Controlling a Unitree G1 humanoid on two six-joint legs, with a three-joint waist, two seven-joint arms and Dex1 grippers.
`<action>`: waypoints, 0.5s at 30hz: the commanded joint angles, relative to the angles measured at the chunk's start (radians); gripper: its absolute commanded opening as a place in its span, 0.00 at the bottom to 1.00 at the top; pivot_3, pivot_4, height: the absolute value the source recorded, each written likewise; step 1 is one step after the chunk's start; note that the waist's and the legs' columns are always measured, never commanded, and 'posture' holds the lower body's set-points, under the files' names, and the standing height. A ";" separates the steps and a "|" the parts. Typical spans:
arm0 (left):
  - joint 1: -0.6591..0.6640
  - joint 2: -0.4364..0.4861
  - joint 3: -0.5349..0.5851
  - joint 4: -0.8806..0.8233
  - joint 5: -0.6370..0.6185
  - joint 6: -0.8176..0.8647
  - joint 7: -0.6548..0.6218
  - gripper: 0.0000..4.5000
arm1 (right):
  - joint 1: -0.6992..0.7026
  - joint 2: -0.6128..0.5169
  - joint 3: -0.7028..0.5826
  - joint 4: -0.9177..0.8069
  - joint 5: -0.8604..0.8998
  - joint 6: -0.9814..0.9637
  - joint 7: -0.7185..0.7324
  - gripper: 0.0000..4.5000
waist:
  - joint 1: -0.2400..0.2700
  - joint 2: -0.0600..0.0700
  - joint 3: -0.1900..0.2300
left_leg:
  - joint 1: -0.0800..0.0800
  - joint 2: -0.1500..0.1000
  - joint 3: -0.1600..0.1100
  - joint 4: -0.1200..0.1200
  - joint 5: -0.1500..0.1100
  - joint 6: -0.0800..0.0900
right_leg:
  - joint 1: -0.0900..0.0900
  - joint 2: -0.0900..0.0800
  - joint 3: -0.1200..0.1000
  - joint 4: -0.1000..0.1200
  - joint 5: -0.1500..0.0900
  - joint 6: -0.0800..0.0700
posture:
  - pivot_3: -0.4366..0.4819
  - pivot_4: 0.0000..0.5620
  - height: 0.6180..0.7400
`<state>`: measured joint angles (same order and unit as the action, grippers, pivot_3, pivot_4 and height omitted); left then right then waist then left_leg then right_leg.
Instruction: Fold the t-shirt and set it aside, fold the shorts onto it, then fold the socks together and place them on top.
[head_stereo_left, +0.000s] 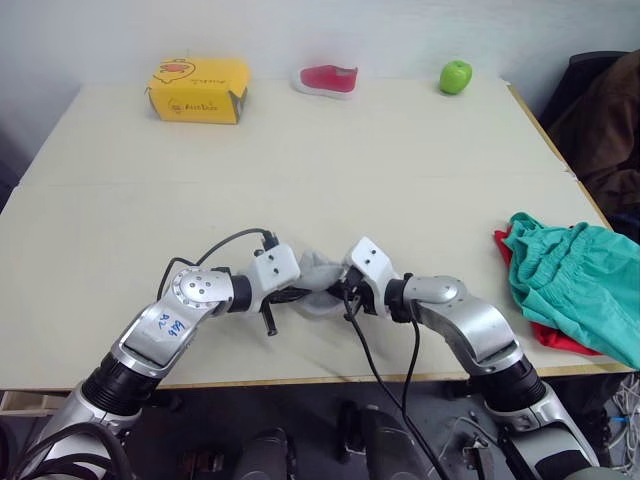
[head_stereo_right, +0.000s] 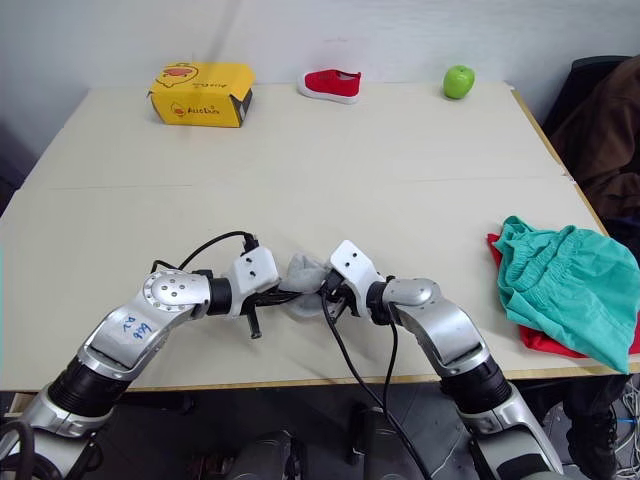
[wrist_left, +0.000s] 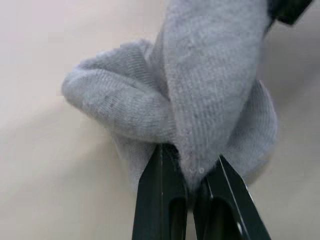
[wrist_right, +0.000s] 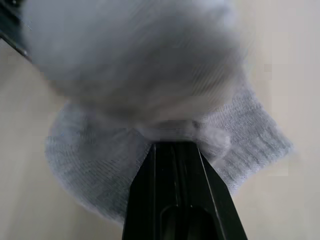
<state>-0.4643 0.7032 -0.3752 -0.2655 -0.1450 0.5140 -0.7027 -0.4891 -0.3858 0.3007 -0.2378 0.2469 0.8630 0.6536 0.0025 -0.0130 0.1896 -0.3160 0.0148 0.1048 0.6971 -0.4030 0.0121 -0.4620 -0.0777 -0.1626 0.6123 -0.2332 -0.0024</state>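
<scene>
The light grey socks sit bunched near the table's front edge, between both grippers. My left gripper is shut on a fold of sock from the left; in the left wrist view its fingers pinch the grey knit. From the right, my right gripper is shut on the socks too. At the table's right edge the teal-green shorts lie on top of the red t-shirt, of which only strips show.
Along the far edge of the table stand a yellow box, a small red shoe and a green apple. Dark clothing lies over a chair beyond the table's right side.
</scene>
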 joint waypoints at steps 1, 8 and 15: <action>-0.013 0.003 -0.071 0.092 0.157 -0.188 -0.007 0.01 | 0.039 -0.002 -0.051 -0.055 0.043 0.070 -0.018 0.00 | 0.004 0.000 0.000 | 0.000 0.000 0.000 0.000 0.000 0.000 | 0.000 0.000 0.000 0.000 0.000 0.000 | 0.48 0.27 1.00; 0.022 -0.123 0.136 0.157 0.047 -0.056 0.072 0.01 | 0.063 0.034 -0.040 -0.013 0.036 0.050 -0.053 0.00 | 0.005 0.000 0.000 | 0.000 0.000 0.000 0.000 0.000 0.002 | 0.000 0.000 0.000 0.001 0.000 0.001 | 0.48 0.27 1.00; 0.048 -0.385 0.464 0.135 -0.156 0.280 0.304 0.01 | 0.056 0.037 -0.010 0.013 0.028 0.027 -0.046 0.00 | -0.003 0.000 0.000 | 0.000 0.000 0.000 0.000 0.000 0.003 | 0.000 0.000 -0.001 0.006 0.000 0.001 | 0.48 0.27 1.00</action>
<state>-0.4177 0.3509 -0.0030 -0.1077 -0.2419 0.7204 -0.4717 -0.4459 -0.3476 0.2654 -0.2489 0.2860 0.8775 0.6081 -0.0007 -0.0132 0.1895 -0.3160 0.0152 0.1043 0.6974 -0.4029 0.0147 -0.4618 -0.0781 -0.1634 0.6179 -0.2328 -0.0017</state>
